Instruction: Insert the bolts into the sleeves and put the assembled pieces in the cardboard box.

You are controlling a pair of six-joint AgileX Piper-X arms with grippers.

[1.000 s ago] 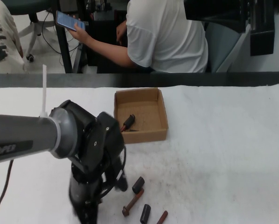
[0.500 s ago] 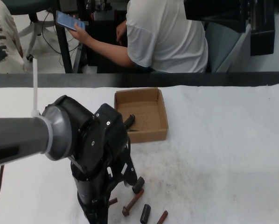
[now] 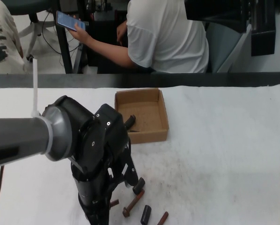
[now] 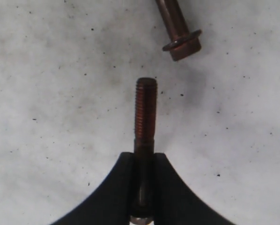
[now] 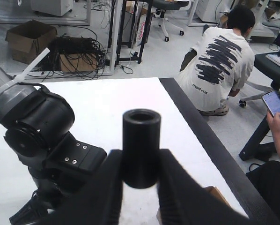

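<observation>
While within left gripper (image 4: 143,160), bolt (image 4: 145,105)

The bolt (image 4: 145,112) is coppery, dull metal with a threaded tip; the sleeve (image 5: 141,145) is smooth matt black. The counter (image 4: 60,93) wears white, grainy, speckled cloth. Mid-frame in the high view, the cardboard box (image 3: 149,136) is matt brown paperboard.
</observation>
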